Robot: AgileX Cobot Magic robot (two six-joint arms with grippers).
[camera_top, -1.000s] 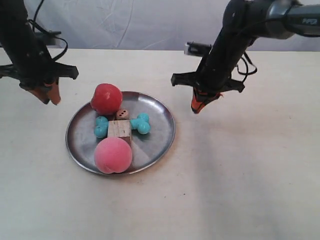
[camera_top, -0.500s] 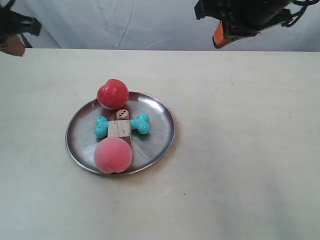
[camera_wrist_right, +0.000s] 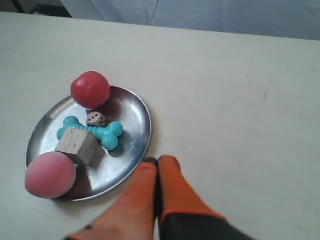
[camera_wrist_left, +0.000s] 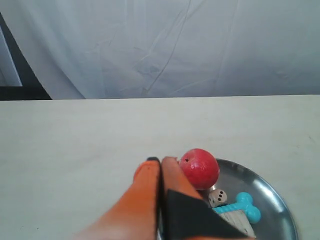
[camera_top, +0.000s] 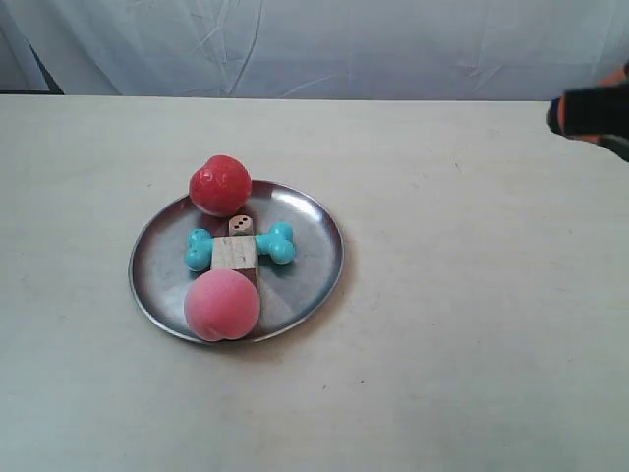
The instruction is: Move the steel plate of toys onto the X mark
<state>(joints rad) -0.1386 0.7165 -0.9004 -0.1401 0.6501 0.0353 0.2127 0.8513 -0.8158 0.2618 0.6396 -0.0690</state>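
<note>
The steel plate [camera_top: 307, 224] rests on the table left of centre. It holds the red apple [camera_top: 219, 184] at its far rim, the pink peach [camera_top: 222, 306] at its near rim, and the teal bone [camera_top: 278, 243], wooden cube [camera_top: 235, 254] and brown die [camera_top: 241, 226] between them. My left gripper [camera_wrist_left: 161, 161] is shut and empty, hovering high above the table. Raised off the table well to the right of the plate, my right gripper [camera_wrist_right: 159, 160] is shut on nothing. I cannot pick out the X mark with certainty.
A white cloth backdrop [camera_top: 324, 44] hangs behind the table's far edge. Part of the arm at the exterior view's right [camera_top: 590, 113] pokes in at the right edge. A tiny dark speck [camera_top: 362, 382] lies on the table near the front.
Both arms have risen from beside the plate and drawn away; the one at the exterior view's left has left the picture. The apple shifted slightly along the rim. The plate stayed put.
</note>
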